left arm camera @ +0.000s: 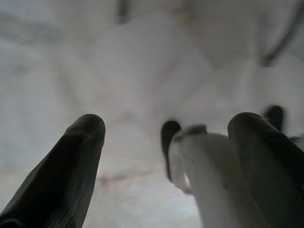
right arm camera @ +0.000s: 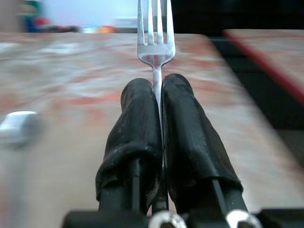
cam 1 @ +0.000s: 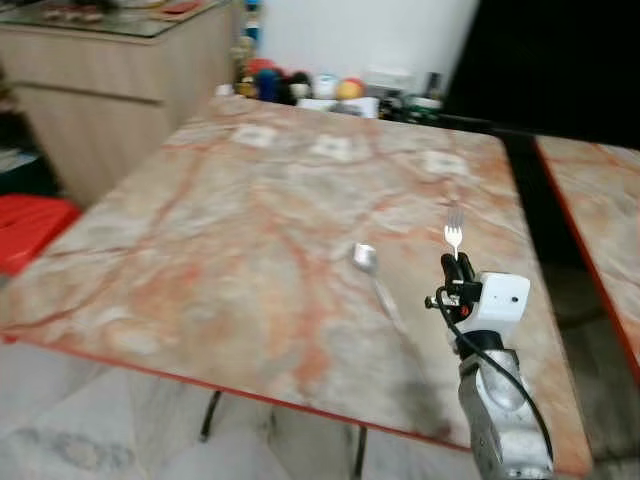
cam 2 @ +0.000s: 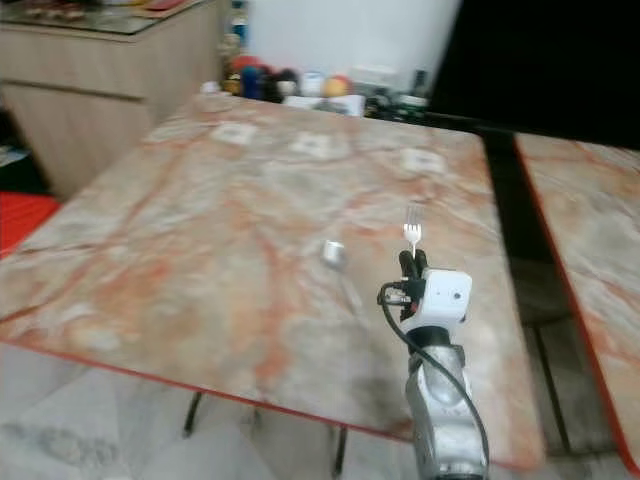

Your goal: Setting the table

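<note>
Pinching fork (right arm camera: 155, 35); right gripper (right arm camera: 157, 95) over table (cam 1: 220, 240)

Right arm was stretched out forward, its tool (cam 1: 458, 268) with both black fingers (right arm camera: 142, 128) squeezed tight together. Left tool (left arm camera: 166, 156) had its fingers spread wide apart, pointing downward.

Colours on the table

The table (cam 1: 250, 230) is pink and orange marble with a red edge — the fork (cam 1: 454, 232) and spoon (cam 1: 366, 259) are shiny silver, the right gripper (cam 1: 458, 268) black.
</note>
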You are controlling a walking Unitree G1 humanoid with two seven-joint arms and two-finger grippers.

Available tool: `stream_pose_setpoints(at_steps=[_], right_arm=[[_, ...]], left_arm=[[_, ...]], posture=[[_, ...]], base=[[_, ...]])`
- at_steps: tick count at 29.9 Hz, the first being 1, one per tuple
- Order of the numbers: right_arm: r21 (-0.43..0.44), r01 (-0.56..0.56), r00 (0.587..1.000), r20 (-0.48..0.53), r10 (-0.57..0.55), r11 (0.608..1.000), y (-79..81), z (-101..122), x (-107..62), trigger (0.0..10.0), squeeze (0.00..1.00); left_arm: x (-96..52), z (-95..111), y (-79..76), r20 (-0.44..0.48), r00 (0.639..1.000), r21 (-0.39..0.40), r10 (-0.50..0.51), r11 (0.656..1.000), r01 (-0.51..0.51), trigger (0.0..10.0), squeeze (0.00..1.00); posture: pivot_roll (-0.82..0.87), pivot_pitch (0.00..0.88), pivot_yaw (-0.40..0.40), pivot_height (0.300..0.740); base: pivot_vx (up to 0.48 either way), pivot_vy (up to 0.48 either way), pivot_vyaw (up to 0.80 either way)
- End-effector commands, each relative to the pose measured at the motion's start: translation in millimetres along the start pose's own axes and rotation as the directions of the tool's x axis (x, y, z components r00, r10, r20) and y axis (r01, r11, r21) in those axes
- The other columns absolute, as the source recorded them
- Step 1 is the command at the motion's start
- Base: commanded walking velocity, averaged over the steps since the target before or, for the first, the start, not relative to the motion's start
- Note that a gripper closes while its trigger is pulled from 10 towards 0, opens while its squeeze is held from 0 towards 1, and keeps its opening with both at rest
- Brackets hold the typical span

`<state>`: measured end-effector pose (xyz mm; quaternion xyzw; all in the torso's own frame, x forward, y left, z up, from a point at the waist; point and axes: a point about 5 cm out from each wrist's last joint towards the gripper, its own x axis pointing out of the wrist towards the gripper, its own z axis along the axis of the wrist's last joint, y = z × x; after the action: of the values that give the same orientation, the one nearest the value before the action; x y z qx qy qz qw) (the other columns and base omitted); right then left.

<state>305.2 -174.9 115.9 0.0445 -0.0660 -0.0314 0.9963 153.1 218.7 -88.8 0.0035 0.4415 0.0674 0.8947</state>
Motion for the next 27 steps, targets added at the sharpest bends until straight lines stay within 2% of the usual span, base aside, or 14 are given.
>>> stream_pose_setpoints(at_steps=[1, 8, 11, 24, 27], right_arm=[[0.015, -0.014, 1.000, 0.019, 0.014, 1.000, 7.8, 4.6, 2.1, 10.0, 0.00], [0.019, -0.007, 0.999, 0.047, 0.006, 1.000, 9.1, 7.4, 2.7, 10.0, 0.00], [0.015, -0.007, 0.998, 0.059, 0.007, 1.000, 8.9, 9.1, 2.8, 10.0, 0.00], [0.003, -0.002, 0.996, 0.084, 0.002, 1.000, 12.0, 12.0, 3.9, 10.0, 0.00], [-0.029, -0.010, 0.995, 0.101, 0.013, 1.000, 13.7, 14.2, 4.1, 10.0, 0.00]], left_arm=[[-2.4, -6.6, 8.0, -0.022, 1.000, -0.006, 0.022, 1.000, -0.022, 10.0, 0.00], [-2.0, -5.5, 8.2, -0.023, 1.000, 0.017, 0.018, 1.000, -0.018, 10.0, 0.00], [-2.2, -6.1, 7.0, -0.021, 1.000, 0.030, 0.013, 0.999, -0.013, 10.0, 0.00], [-2.5, -6.9, 4.6, -0.015, 1.000, 0.039, 0.008, 0.999, -0.008, 10.0, 0.00], [-2.6, -6.8, 5.0, -0.014, 1.000, 0.040, 0.009, 0.999, -0.009, 10.0, 0.00]], posture=[[0.01, 0.068, -0.033, 0.740], [0.00, 0.058, -0.031, 0.740], [0.00, 0.054, -0.029, 0.740], [0.00, 0.042, -0.025, 0.740], [0.00, 0.044, -0.025, 0.740]], base=[[0.000, 0.000, -0.75], [0.000, 0.000, -0.69], [0.000, 0.000, 0.00], [0.000, -0.434, 0.00], [0.000, -0.434, 0.00]])
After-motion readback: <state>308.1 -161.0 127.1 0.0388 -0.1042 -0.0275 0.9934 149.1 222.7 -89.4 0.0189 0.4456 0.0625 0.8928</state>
